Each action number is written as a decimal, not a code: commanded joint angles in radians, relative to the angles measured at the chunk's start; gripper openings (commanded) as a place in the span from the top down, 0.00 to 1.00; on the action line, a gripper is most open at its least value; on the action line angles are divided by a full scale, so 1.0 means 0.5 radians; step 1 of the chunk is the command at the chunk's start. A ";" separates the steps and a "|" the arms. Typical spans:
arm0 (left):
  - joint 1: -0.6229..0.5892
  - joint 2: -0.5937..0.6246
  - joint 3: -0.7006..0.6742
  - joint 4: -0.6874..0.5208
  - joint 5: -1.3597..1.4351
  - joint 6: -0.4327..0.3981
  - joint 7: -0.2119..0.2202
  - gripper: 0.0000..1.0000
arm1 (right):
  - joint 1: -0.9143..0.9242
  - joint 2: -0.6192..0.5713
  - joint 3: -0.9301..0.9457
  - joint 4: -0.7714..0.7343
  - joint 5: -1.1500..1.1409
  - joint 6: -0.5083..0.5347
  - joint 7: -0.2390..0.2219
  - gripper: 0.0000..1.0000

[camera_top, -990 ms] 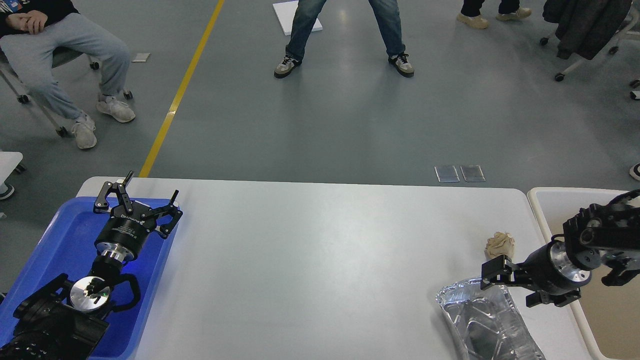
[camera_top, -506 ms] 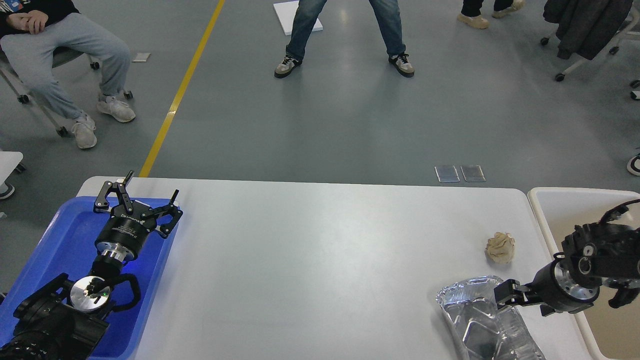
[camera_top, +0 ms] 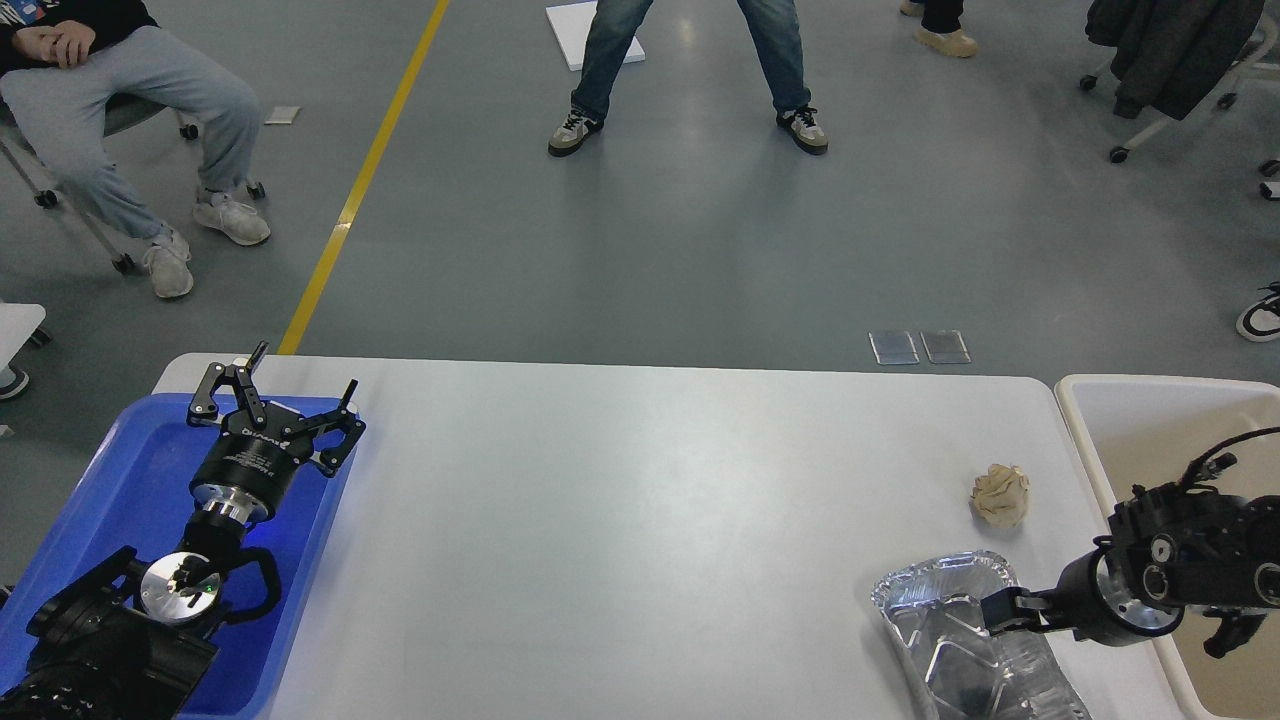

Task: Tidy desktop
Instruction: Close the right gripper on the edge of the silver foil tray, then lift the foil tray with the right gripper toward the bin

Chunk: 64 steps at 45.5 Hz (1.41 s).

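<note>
Right gripper [camera_top: 1003, 612] sits low at the foil tray's [camera_top: 960, 640] right rim, seemingly touching it; whether its fingers are spread cannot be told. Beyond it lies a crumpled paper ball [camera_top: 1000, 494] on the desktop [camera_top: 640, 520]. Far across, the left gripper [camera_top: 285, 385] hangs spread over the blue tray [camera_top: 120, 490].

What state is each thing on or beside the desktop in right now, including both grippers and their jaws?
Left gripper: jaws open, holding nothing, over the blue tray.
Right gripper: at the foil tray's rim; jaws cannot be told open or shut.
Foil tray: crumpled, lying on the desktop at its near right.
Paper ball: crumpled, resting free on the desktop.
Cream bin: open-topped, beside the desktop's right edge.
</note>
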 commanded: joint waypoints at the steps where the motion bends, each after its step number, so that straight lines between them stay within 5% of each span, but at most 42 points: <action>1: 0.001 0.000 0.000 0.000 -0.003 0.000 0.000 0.00 | -0.054 0.022 0.004 -0.006 -0.018 -0.054 0.002 0.16; 10: -0.002 0.000 0.000 0.000 0.000 0.000 0.000 0.00 | -0.082 0.025 0.001 -0.009 -0.018 -0.094 0.002 0.24; 26: 0.001 0.000 0.000 0.000 0.000 0.000 0.000 0.00 | -0.094 0.022 -0.008 -0.003 -0.006 -0.066 -0.001 1.00; 48: -0.002 0.000 0.000 0.000 0.000 0.000 0.000 0.00 | 0.004 -0.009 -0.005 0.021 0.031 -0.054 -0.001 1.00; 57: -0.002 0.000 0.000 0.000 0.000 0.000 0.000 0.00 | 0.212 -0.037 -0.032 0.043 0.264 0.311 -0.001 1.00; 64: -0.002 0.000 0.003 0.000 0.000 0.000 0.003 0.00 | 0.445 -0.018 -0.247 0.125 0.454 0.360 -0.007 1.00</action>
